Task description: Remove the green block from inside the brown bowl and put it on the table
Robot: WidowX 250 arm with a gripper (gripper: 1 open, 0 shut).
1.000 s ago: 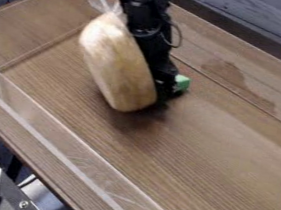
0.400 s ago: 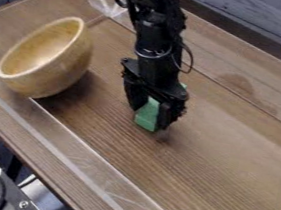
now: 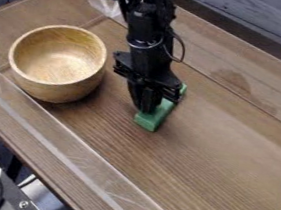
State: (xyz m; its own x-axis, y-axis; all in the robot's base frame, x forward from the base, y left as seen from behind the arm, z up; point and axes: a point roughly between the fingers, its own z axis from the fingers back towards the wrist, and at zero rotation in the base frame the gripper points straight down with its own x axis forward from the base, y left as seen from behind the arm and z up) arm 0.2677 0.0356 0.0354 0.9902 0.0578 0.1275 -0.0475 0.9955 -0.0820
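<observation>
The green block (image 3: 154,114) lies on the table (image 3: 215,160) just right of the brown bowl (image 3: 59,61). The bowl stands upright with nothing visible inside it. My gripper (image 3: 147,100) points straight down over the block's far end. Its dark fingers (image 3: 143,89) are drawn together into a narrow tip that rests at or just above the block's top. The block is not between the fingers; it sticks out to the front and right of them. Whether the tip touches the block I cannot tell.
Low clear plastic walls (image 3: 117,179) edge the tabletop at the front, left and right. A darker stain (image 3: 236,85) marks the wood behind the gripper. Bare wood stretches to the right and front of the block.
The bowl went from tipped on its side to upright at the left. The gripper let go of the bowl, and its wide jaws have drawn together above the block.
</observation>
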